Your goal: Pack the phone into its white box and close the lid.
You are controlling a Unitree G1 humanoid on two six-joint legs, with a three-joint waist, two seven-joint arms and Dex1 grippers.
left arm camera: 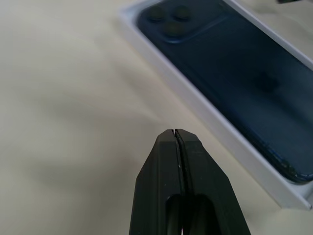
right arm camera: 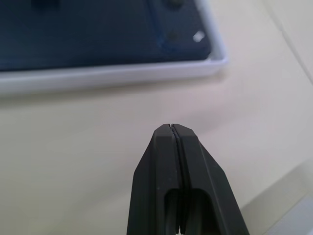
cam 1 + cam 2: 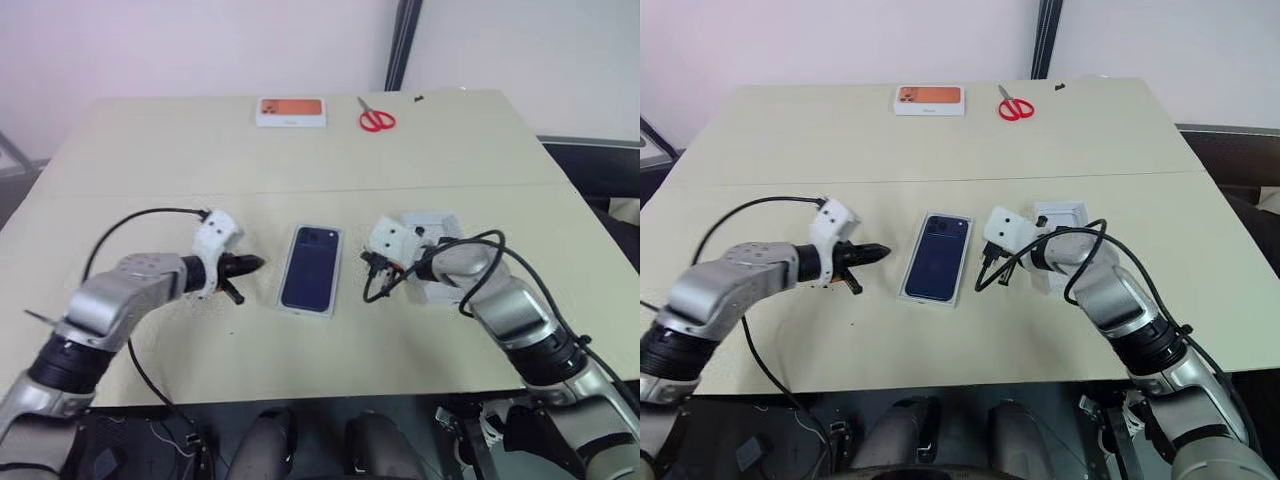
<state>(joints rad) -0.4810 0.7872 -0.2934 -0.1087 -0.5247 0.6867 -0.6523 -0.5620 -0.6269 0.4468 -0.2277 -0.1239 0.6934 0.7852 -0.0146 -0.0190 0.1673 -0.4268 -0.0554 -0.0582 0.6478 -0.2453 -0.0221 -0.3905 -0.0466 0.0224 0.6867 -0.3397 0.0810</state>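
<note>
**A:** Looking down from the head, where do you stand?

**B:** You have the phone (image 3: 310,268) lying back-up at the middle of the tabletop (image 3: 150,170), camera bump at its far end. It appears to sit inside the white box (image 1: 195,98), whose rim frames it on all sides. The left claw (image 3: 252,266) hovers just off the box at 9 o'clock with its fingers pressed together on nothing. The right claw (image 3: 370,270) sits at 3 o'clock, also closed and empty.

**A:** So what is the step?

**B:** By my reading, the phone is in and the lid comes next. A white piece (image 3: 432,225) lies at 3 o'clock behind your right forearm. I cannot tell from here whether it is the lid or an insert, so check that before you commit.

**A:** How do you do it well?

**B:** First confirm the phone lies flat, with no corner riding on the rim. Part the right claw's fingers before you reach, and take the lid by one long edge. Keep the left claw closed beside the box as a stop, so the tray does not slide. Lower the lid level and square, then press gently.

**A:** Anything to avoid?

**B:** Ignore the orange-picture box (image 3: 291,111) at 12 o'clock and the scissors (image 3: 377,119) near 1 o'clock.
</note>
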